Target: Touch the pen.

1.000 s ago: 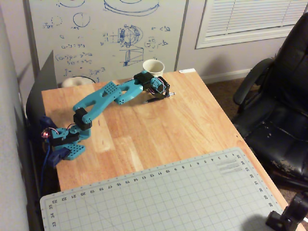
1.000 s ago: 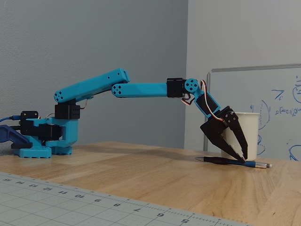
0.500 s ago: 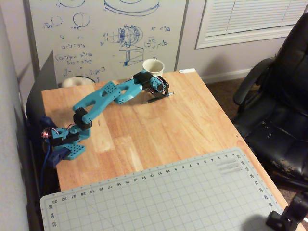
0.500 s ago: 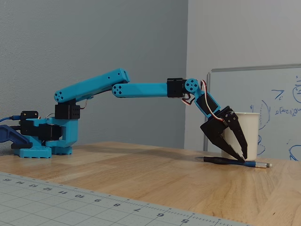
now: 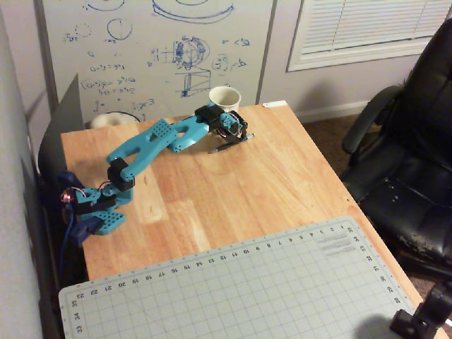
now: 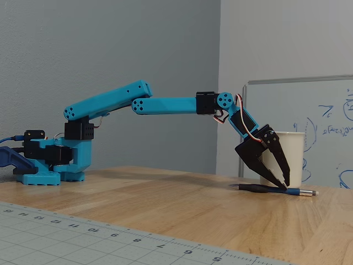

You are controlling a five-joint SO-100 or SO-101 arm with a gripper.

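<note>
Black pincer [image 6: 284, 186] tips on pen [image 6: 259, 189] | jaws nearly closed, grip unclear | mug [image 6: 291, 157] partly hidden

whiteboard [image 5: 155, 53] – scribbled | window blinds [image 5: 367, 28] | black chair [image 5: 413, 162] | grey wall [image 6: 110, 55]

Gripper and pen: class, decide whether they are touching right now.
Touching. In the fixed view the gripper has its fingertips down on the pen, with no gap visible between them. The overhead view is too small to confirm.
</note>
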